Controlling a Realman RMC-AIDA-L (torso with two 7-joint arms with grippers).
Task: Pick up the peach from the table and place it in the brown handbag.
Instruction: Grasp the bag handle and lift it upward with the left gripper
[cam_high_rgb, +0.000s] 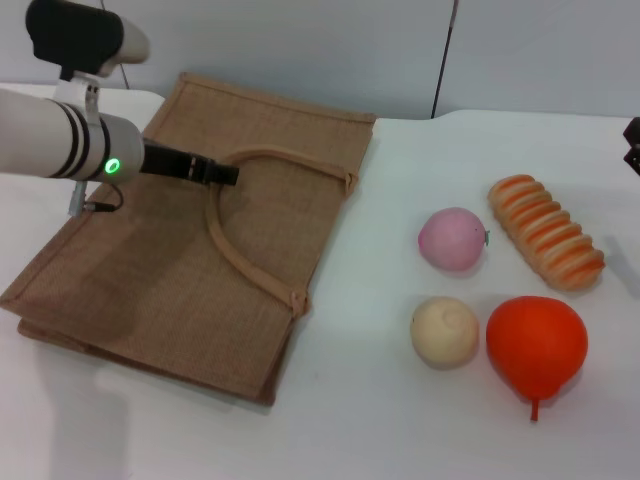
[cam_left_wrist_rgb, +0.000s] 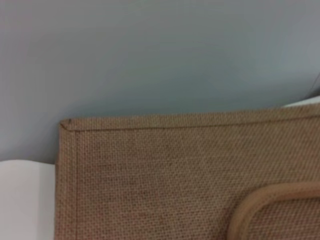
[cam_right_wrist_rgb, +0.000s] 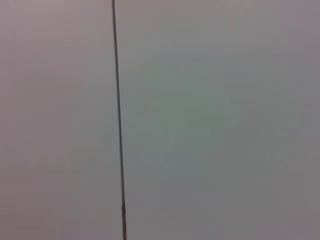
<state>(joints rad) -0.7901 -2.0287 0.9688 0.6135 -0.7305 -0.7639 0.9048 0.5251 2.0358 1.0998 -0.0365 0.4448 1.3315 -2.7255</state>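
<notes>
A: The left pincer (cam_high_rgb: 222, 172) hangs over the brown handbag (cam_high_rgb: 150, 270) by its handle (cam_high_rgb: 245, 262); I cannot tell whether its fingers are apart or together. The right pincer (cam_high_rgb: 632, 145) is parked at the bench (cam_high_rgb: 380, 420) edge.

B: The peach (cam_high_rgb: 452, 239) sits well apart from the bag, near a cream ball (cam_high_rgb: 444, 331) and a striped bread loaf (cam_high_rgb: 545, 232). The bag lies flat and closed, so I'd guess the fruit rolls off

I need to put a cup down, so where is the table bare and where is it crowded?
Bare white table runs along the near edge, and a strip lies between the flat brown burlap handbag and the fruits. Crowded on the right: the pink round peach, cream ball, orange-red pear-shaped fruit and striped orange loaf sit close together.
</notes>
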